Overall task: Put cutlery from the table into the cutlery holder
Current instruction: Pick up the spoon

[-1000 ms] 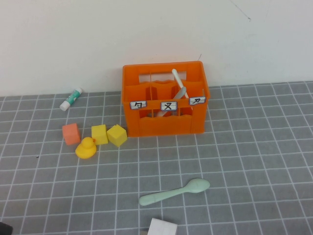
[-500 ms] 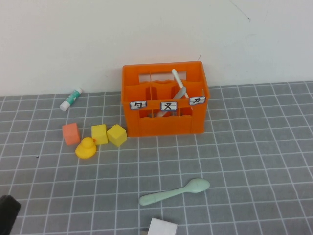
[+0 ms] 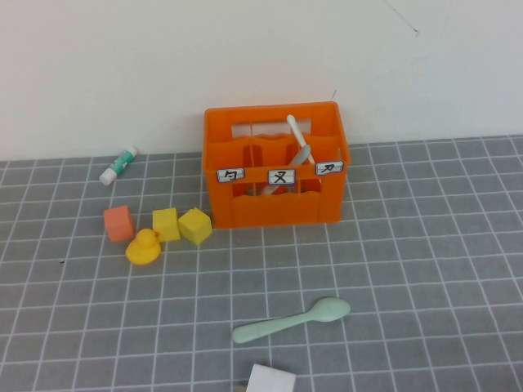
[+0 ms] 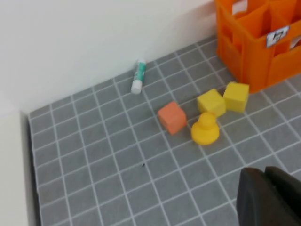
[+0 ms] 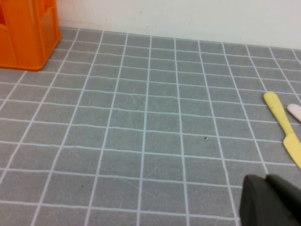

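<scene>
A pale mint-green spoon (image 3: 292,320) lies flat on the grey gridded table (image 3: 425,269), in front of the orange cutlery holder (image 3: 274,163). A white handle (image 3: 296,131) and a grey piece (image 3: 304,153) stand slanted in the holder's right side. Neither gripper shows in the high view. In the left wrist view my left gripper (image 4: 264,172) hangs shut and empty over bare table, near the duck (image 4: 205,129). In the right wrist view my right gripper (image 5: 265,178) is shut and empty too. A yellow knife-shaped piece (image 5: 284,129) lies on the table just beyond it.
A white-green tube (image 3: 119,165) lies by the back wall at left. An orange cube (image 3: 118,223), two yellow cubes (image 3: 181,224) and a yellow duck (image 3: 144,247) sit left of the holder. A white block (image 3: 271,380) pokes in at the front edge. A pale rounded tip (image 5: 295,111) lies beside the yellow piece.
Half a second ago the left gripper's dark tip showed at the front left corner of the high view; it has now pulled out of that view. Nothing else moved.
</scene>
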Controlling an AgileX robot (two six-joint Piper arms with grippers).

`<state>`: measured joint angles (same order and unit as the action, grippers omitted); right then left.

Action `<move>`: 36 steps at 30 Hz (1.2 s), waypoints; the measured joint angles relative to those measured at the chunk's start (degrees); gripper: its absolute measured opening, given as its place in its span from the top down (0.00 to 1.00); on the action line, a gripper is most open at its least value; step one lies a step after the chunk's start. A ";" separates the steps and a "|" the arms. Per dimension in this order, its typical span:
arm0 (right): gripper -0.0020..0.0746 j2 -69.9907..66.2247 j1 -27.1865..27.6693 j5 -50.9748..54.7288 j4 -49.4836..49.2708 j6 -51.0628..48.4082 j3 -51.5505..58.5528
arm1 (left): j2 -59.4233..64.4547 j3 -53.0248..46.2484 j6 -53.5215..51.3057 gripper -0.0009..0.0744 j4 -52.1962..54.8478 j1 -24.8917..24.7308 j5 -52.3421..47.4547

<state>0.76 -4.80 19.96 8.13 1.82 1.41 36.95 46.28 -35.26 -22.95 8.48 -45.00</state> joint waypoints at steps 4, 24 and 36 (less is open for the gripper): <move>0.98 0.00 0.00 0.08 0.00 0.00 0.00 | 8.57 8.69 -0.39 0.99 -1.37 -1.40 -4.76; 0.98 0.00 -0.05 0.08 0.00 0.00 -0.10 | 43.60 19.55 1.88 0.61 18.95 -37.19 -10.71; 0.98 0.00 -0.05 0.08 0.00 0.00 -0.10 | 55.67 19.86 2.76 0.60 22.95 -45.52 -6.20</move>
<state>0.76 -4.84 20.05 8.13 1.82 1.31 92.62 66.14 -32.50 0.00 -37.04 -51.20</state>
